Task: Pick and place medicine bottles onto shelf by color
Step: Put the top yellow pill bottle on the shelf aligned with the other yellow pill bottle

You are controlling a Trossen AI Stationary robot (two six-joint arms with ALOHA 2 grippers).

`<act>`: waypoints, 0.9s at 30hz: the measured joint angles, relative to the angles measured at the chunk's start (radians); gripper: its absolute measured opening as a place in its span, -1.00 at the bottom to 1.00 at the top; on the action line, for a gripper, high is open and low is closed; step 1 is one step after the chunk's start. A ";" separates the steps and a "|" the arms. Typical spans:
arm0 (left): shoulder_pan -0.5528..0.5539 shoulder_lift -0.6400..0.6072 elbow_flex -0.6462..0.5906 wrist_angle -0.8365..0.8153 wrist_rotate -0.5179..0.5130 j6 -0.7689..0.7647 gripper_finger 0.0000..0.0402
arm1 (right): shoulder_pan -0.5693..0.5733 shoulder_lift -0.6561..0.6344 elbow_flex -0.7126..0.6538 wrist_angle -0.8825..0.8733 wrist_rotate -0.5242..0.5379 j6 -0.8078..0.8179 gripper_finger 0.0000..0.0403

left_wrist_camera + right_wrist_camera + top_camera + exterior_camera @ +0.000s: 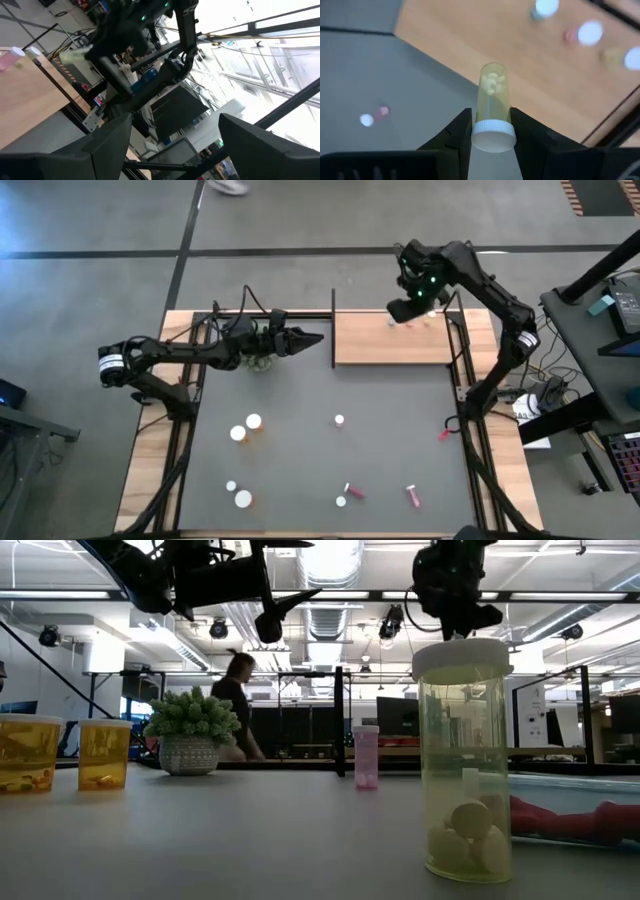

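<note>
Right claw: closed on a small yellow-green clear vial with white cap, gripped by the cap so the pill-filled body hangs free for setting down. In the high view it is carried above the flat light-brown wooden shelf edged in black rods, near that board's far right corner, where three capped vials already stand in a loose group; likely placement beside a like colour.

Left claw: fingers spread wide, empty, parked over the far left of the dark grey surface, beside the shelf edge, apparently waiting.

Remaining on the surface: three orange bottles with white caps, one white-capped pink vial, several red and pink vials lying toppled near the front and right.
</note>
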 joint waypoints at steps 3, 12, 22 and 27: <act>0.000 0.000 -0.001 0.000 0.000 0.000 0.41 | 0.009 -0.019 -0.085 0.004 0.002 0.010 -0.47; 0.000 0.000 -0.002 -0.003 0.000 0.001 0.41 | 0.015 -0.045 -0.334 0.002 0.022 0.020 -0.47; 0.002 0.000 -0.002 -0.003 -0.012 0.003 0.41 | 0.014 -0.013 -0.400 0.015 0.241 -0.094 -0.47; 0.002 0.000 -0.002 -0.003 -0.013 0.004 0.41 | 0.013 0.035 -0.424 0.015 0.261 -0.209 -0.47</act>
